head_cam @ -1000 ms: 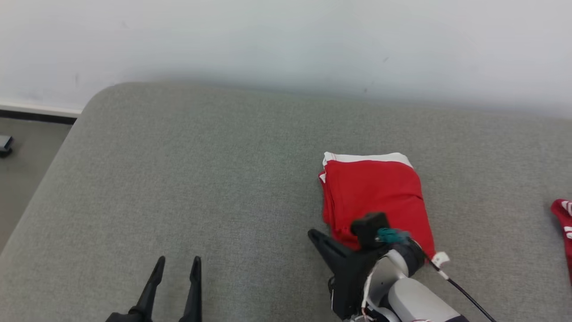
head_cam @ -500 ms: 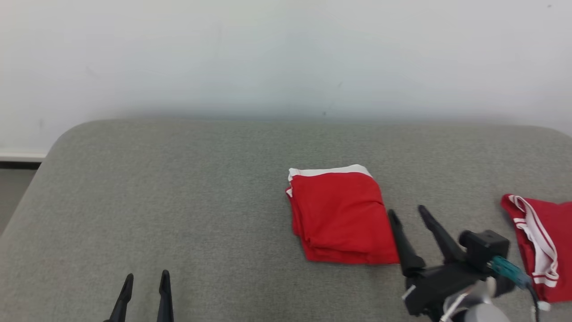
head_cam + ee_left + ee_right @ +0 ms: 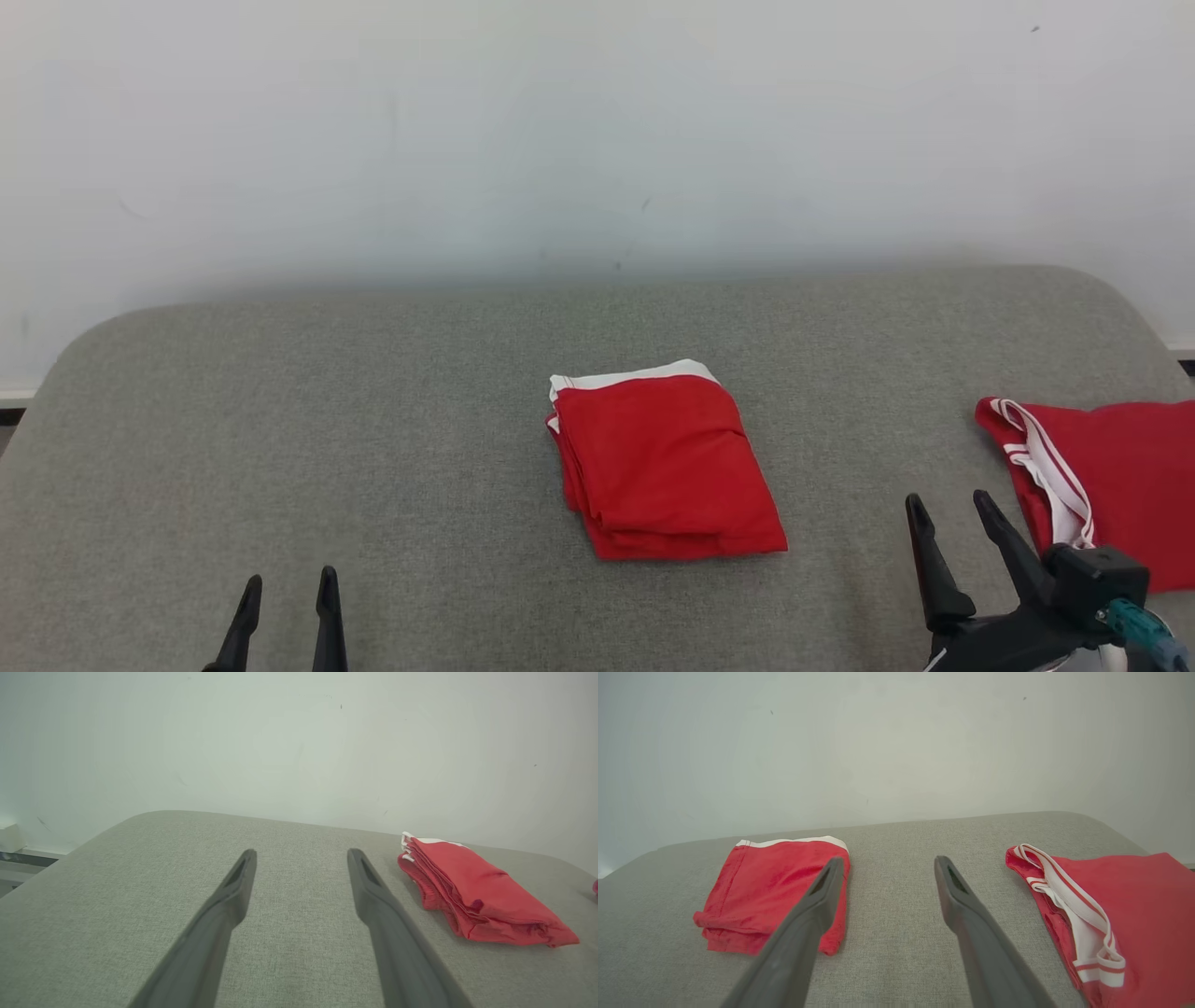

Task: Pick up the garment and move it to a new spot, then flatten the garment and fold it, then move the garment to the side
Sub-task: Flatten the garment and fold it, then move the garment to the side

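The garment (image 3: pixel 663 467) is red with a white band, folded into a compact stack, and lies by itself in the middle of the grey padded surface (image 3: pixel 373 420). It also shows in the left wrist view (image 3: pixel 472 891) and the right wrist view (image 3: pixel 770 882). My left gripper (image 3: pixel 288 579) sits open at the lower left, well away from it, its fingers (image 3: pixel 233 891) empty over bare padding. At the lower right my right gripper (image 3: pixel 947 499) is open and empty, off the garment's right side, its fingers (image 3: pixel 817 896) spread wide.
A second red garment (image 3: pixel 1111 476) with white striped trim lies folded at the far right, close beside my right gripper, and shows in the right wrist view (image 3: pixel 1134 896). A pale wall (image 3: pixel 597 140) runs behind the surface. The pad's rounded corners mark its left and right ends.
My right gripper has moved away from the folded garment's near edge, opened, and drawn back to the lower right. The head camera has swung right, bringing more of the second garment into view.
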{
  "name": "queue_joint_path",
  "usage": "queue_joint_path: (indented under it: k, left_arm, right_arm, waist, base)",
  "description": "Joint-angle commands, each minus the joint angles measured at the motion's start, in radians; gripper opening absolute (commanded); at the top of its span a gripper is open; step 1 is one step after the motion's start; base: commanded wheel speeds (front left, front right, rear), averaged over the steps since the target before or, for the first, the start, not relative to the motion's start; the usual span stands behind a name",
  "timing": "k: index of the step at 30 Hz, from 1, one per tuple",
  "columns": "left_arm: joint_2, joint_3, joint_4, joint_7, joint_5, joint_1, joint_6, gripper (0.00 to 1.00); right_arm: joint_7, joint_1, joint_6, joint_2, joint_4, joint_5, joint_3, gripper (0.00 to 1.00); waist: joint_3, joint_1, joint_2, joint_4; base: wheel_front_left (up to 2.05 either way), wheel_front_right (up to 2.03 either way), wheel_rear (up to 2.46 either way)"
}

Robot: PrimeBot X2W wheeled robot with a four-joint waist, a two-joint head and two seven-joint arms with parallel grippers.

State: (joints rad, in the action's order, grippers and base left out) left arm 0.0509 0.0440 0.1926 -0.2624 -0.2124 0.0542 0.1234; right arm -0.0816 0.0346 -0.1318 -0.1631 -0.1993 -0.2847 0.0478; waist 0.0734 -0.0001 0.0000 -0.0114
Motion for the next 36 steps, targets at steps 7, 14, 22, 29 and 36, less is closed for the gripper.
queue_joint_path:
  k: [7, 14, 22, 29, 36]
  left_arm:
    - [0.0, 0.013, 0.018, -0.003, 0.019, 0.035, 0.006, 1.0]
    - [0.0, 0.023, 0.007, -0.003, 0.024, 0.053, 0.008, 1.0]
    - [0.0, 0.025, 0.006, -0.003, 0.027, 0.056, 0.006, 1.0]
    - [0.0, 0.022, 0.005, -0.003, 0.029, 0.05, 0.006, 1.0]
    - [-0.001, 0.014, 0.005, -0.003, 0.034, 0.038, 0.006, 1.0]
  right_arm:
    - [-0.016, -0.035, 0.003, -0.021, -0.031, -0.019, 0.028, 1.0]
    - [-0.007, -0.032, 0.003, -0.024, -0.039, -0.027, 0.037, 1.0]
    - [0.005, -0.033, 0.003, -0.014, -0.043, -0.024, 0.04, 1.0]
    - [0.007, -0.025, 0.003, -0.023, -0.046, -0.001, 0.048, 1.0]
    - [0.009, -0.018, 0.003, -0.02, -0.05, 0.012, 0.041, 1.0]
  waist:
    - [0.023, 0.0001, 0.0, -0.029]
    - [0.023, 0.0001, 0.0, -0.032]
    - [0.019, 0.0001, 0.0, -0.028]
    - [0.016, 0.0001, 0.0, -0.028]
    - [0.006, 0.0001, 0.0, -0.023]
  base:
    - [0.0, 0.0, 0.0]
    - [0.0, 0.0, 0.0]
    - [0.0, 0.0, 0.0]
    - [0.0, 0.0, 0.0]
    - [0.0, 0.0, 0.0]
